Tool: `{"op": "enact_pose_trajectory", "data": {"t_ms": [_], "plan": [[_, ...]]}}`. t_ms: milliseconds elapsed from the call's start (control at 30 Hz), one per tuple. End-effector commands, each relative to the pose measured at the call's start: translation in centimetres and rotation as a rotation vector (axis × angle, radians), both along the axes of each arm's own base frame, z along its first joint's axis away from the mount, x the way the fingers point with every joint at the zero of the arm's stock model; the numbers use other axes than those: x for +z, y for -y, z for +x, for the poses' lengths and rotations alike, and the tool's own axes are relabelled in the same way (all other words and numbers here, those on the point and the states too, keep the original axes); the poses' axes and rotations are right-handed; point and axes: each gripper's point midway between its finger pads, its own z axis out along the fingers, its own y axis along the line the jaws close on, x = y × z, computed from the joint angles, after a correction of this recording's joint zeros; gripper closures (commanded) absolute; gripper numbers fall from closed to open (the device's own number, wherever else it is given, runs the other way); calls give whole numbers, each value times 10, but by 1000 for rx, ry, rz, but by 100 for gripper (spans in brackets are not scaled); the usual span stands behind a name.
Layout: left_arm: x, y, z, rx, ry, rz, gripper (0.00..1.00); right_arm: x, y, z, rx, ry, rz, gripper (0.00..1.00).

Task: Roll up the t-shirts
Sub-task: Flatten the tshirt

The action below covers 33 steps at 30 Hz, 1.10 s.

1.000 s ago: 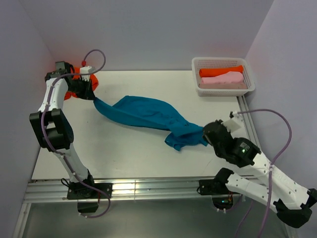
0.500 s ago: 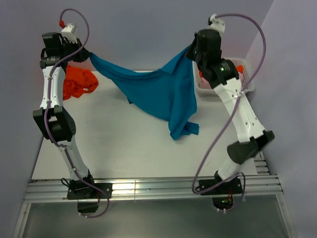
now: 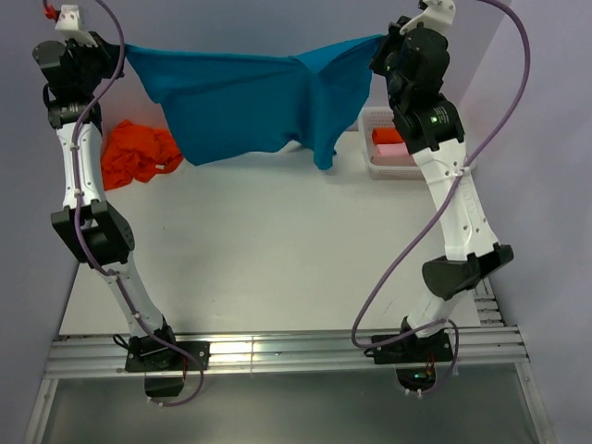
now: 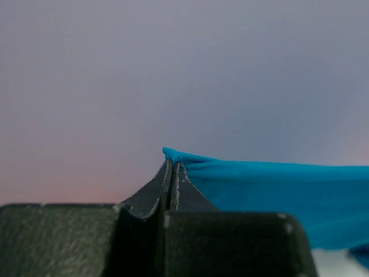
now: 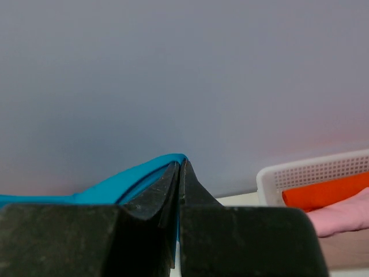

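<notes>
Teal t-shirt (image 3: 250, 102) hangs spread above the counter's far edge, one top corner pinched in the closed left gripper (image 4: 173, 167), the other in the closed right gripper (image 5: 180, 167); orange t-shirt (image 3: 139, 154) lies crumpled at the far left corner, white basket (image 5: 314, 169) at the far right corner.

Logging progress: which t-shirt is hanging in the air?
The teal t-shirt, held aloft between the left tool and right tool; the crumpled orange t-shirt lies on the table.
</notes>
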Motion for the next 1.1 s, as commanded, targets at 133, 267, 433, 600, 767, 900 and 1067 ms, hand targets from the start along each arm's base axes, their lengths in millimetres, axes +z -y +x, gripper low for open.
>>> {"op": "enact_pose_trajectory", "data": {"t_ms": [133,267,433,600,767,900,1067], "plan": [[-23,-19,-44,24,-46,105,100,-31,42,-65,-102,-4,57,100],[-101,-19,-72,-6,-225,179,100,-99,46,-91,-95,-134,105,100],[-174,6,-133,-166,-428,311,100,-209,41,-131,-57,-358,174,100],[-272,15,-200,-247,-692,376,100,-276,43,-183,-43,-472,291,100],[-349,15,-269,-328,-947,470,100,-347,37,-223,-54,-614,373,100],[-369,15,-292,-343,-1018,488,100,-361,27,-237,-42,-642,383,100],[-336,12,-235,-294,-930,412,100,-339,16,-195,-45,-650,257,100]]}}
